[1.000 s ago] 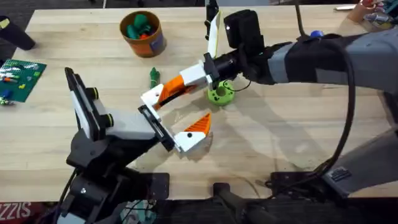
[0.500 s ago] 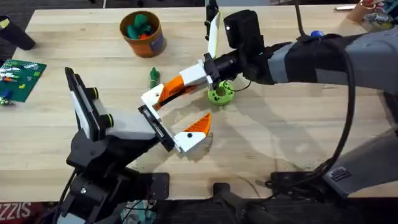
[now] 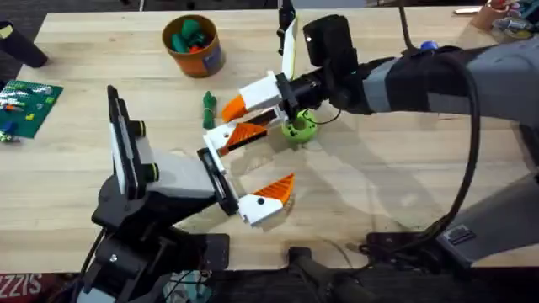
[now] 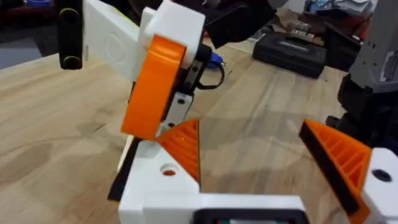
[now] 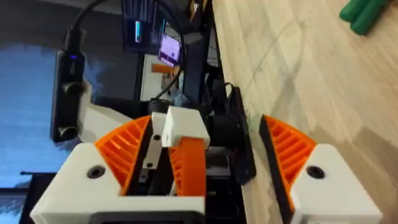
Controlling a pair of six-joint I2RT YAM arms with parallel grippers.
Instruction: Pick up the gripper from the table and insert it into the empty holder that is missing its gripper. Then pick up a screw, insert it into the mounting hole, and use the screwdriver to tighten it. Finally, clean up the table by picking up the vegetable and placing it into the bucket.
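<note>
Overhead first: the right gripper point(image 3: 240, 118) reaches in from the right over the middle of the surface point(image 3: 379, 194), its white-and-orange fingers spread apart. The upper finger is angled toward the vegetable point(image 3: 209, 104). The loose gripper point(image 3: 232, 135) sits at the far end of the holder point(image 3: 216, 177), with its white base against the black bar and its orange tip pointing back toward the right arm. At the near end of that bar is the left arm's own finger point(image 3: 268, 198), well apart from the loose one. The vegetable lies on the wood just beside the right gripper's upper fingertip. The bucket point(image 3: 181, 52) stands farther back, near the surface's far edge, with green toys inside. A lime-green disc point(image 3: 297, 128) rests under the right wrist.

Left wrist view next: the left gripper point(image 4: 249, 134) shows two orange ribbed tips set wide apart, with bare wood between them. The loose gripper is the one with the round hole in its white base. A broad orange finger of the right gripper hangs just behind it, very close.

Right wrist view last: the jaws stand open. The loose gripper lies right up against one ribbed pad, and the other pad stands clear of it. The vegetable shows as a green shape in a corner of this view.
</note>
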